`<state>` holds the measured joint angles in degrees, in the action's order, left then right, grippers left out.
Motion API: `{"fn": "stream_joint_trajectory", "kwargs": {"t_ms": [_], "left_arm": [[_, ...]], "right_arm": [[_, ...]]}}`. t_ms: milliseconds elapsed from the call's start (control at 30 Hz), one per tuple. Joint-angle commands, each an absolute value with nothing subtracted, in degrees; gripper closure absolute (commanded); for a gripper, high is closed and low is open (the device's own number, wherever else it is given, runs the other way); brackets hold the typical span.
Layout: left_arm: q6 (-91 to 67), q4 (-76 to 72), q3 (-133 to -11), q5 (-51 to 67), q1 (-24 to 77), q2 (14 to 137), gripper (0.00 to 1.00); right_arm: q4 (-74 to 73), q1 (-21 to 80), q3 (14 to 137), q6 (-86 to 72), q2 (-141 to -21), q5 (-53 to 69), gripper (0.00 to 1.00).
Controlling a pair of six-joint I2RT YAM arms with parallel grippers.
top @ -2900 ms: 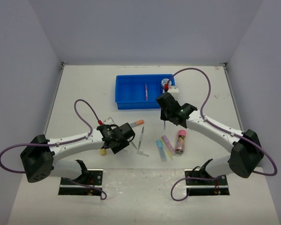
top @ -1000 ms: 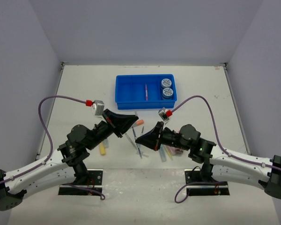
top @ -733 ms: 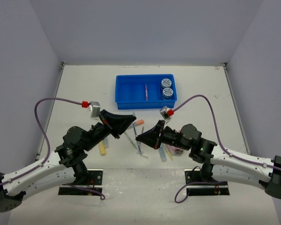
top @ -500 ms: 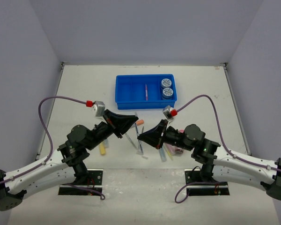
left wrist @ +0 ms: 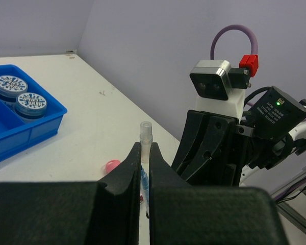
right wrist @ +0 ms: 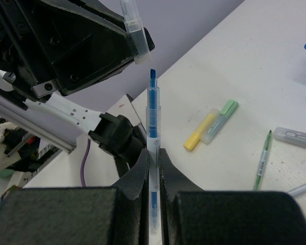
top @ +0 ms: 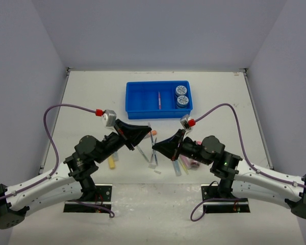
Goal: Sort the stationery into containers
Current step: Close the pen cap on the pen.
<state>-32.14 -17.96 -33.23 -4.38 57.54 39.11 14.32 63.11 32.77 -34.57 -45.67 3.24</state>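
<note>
My left gripper is shut on a clear pen cap, held upright above the table. My right gripper is shut on a blue pen with its bare tip pointing up. In the right wrist view the cap hangs just up and left of the pen tip, apart from it. The two grippers face each other, lifted above the loose stationery. The blue tray at the back holds two round jars with patterned lids and a purple pen.
A yellow marker and a green marker lie side by side on the table, with a green pen and a grey capped item near them. More markers lie under my right arm. A pink tube end shows below.
Both arms rose from the table and turned to face each other. In the last half second my right gripper shifted slightly right with the pen; the left stayed nearly still.
</note>
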Motion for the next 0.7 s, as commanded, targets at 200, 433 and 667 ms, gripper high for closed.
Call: {"fn": "stream_joint_trajectory", "kwargs": {"t_ms": [200, 433, 667], "left_arm": [[-31.6, -19.4, -34.7, -4.4, 57.7, 39.7, 1.00], [-31.9, -19.6, -34.8, -3.7, 57.7, 40.2, 1.00], [-36.5, -20.3, -34.0, -1.6, 57.7, 40.9, 1.00]], "right_arm": [[14.0, 63.5, 36.0, -33.1, -44.0, 1.0, 1.00], [13.5, 63.5, 36.9, -32.5, -44.1, 0.3, 1.00], [14.4, 63.5, 38.0, -30.7, -44.9, -2.2, 1.00]]}}
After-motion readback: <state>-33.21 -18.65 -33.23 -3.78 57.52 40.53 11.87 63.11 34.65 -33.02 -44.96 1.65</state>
